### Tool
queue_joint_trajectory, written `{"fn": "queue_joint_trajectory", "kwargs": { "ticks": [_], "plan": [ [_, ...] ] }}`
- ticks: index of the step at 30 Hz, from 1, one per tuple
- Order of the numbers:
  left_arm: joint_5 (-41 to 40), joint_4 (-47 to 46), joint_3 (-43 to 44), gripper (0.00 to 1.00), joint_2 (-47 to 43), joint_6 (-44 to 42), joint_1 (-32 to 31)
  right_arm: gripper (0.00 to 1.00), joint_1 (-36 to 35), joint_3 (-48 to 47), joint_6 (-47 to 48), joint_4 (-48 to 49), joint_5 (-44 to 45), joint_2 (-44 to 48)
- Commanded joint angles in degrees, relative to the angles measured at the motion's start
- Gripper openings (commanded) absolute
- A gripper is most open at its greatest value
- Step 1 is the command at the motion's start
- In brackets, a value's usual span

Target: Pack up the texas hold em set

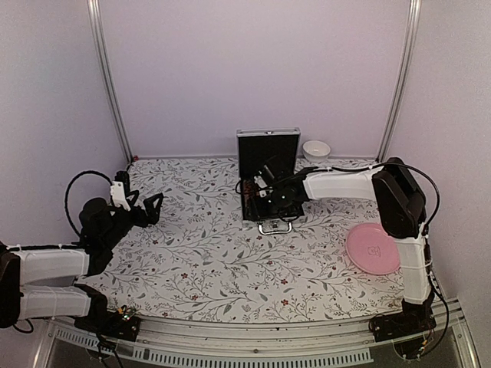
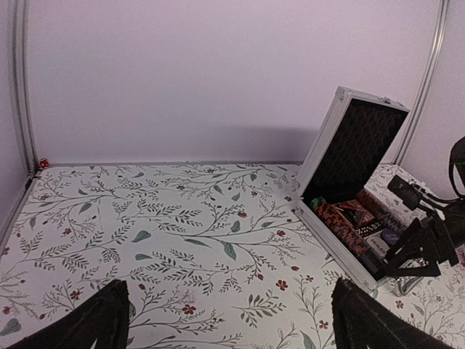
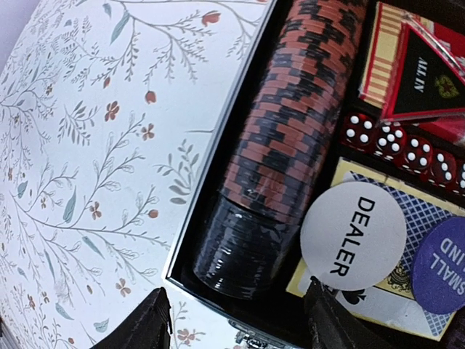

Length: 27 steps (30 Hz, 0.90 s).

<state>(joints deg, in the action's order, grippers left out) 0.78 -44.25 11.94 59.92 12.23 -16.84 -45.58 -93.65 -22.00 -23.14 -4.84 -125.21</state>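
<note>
The silver case [image 1: 266, 133] stands open at the back centre of the table, lid upright. My right gripper [image 1: 266, 196] hangs open just over its tray. In the right wrist view a row of red-and-black chips [image 3: 305, 109] ending in black chips [image 3: 243, 243] lies along the case's left wall [image 3: 220, 149]. Beside them are a black triangle [image 3: 429, 73], red dice [image 3: 403, 149], a white dealer disc [image 3: 354, 236], a blue disc [image 3: 443, 265] and a card deck [image 3: 378, 298]. The right gripper [image 3: 236, 327] straddles the black chips' near end without touching. My left gripper [image 1: 153, 205] is open at the far left, empty.
A pink plate [image 1: 374, 248] lies at the right of the floral cloth, beside the right arm. A white bowl [image 1: 316, 149] sits behind the case by the back wall. From the left wrist, the case lid [image 2: 356, 142] and right gripper [image 2: 418, 247] show at far right.
</note>
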Motion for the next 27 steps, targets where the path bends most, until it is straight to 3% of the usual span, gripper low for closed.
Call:
{"fn": "queue_joint_trajectory", "kwargs": {
  "ticks": [1, 21, 27],
  "plan": [
    [-0.1, -0.2, 0.7, 0.97, 0.2, -0.2, 0.5, 0.64, -4.3, 1.7, -1.5, -6.6, -9.5, -3.1],
    [-0.2, -0.4, 0.6, 0.97, 0.1, -0.2, 0.4, 0.64, -11.9, -5.1, -5.0, -5.5, -17.3, -7.5],
    [-0.3, -0.4, 0.6, 0.97, 0.1, -0.3, 0.5, 0.63, -12.4, -6.4, -4.6, -5.4, -15.7, -7.1]
  ]
}}
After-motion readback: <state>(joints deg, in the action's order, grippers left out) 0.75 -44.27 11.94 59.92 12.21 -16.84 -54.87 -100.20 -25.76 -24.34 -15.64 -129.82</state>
